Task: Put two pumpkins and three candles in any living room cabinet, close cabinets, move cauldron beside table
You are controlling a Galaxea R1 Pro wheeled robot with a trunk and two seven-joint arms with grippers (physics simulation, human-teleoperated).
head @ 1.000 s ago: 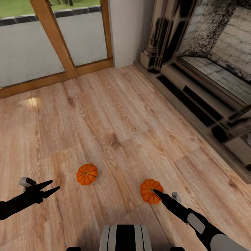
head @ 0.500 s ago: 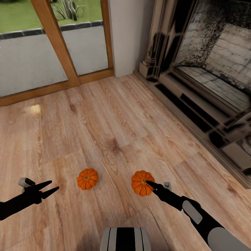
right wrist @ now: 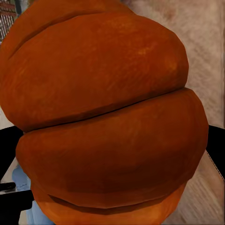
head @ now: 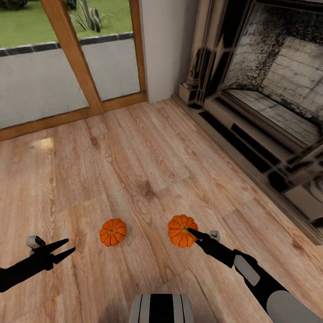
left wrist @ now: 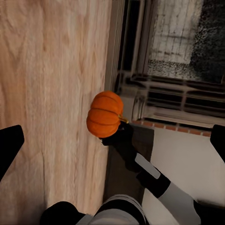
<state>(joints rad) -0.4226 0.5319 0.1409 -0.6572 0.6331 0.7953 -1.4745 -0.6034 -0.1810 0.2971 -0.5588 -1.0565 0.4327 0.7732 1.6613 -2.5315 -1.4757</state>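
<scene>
Gripping one pumpkin [head: 181, 230], the right gripper [head: 194, 234] appears clamped on it, well above the wooden floor [head: 134, 152] at five o'clock, stem skyward. The second pumpkin [head: 112, 232] sits at seven o'clock, stem up. The left gripper [head: 65, 249] hangs spread, empty. Nothing is stored yet.

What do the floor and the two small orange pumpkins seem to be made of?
The light brown plank floor looks like varnished wood: grain, knots and a glossy reflection show. The round ribbed orange pumpkins look matte and smooth; real or plastic, I cannot tell.
</scene>
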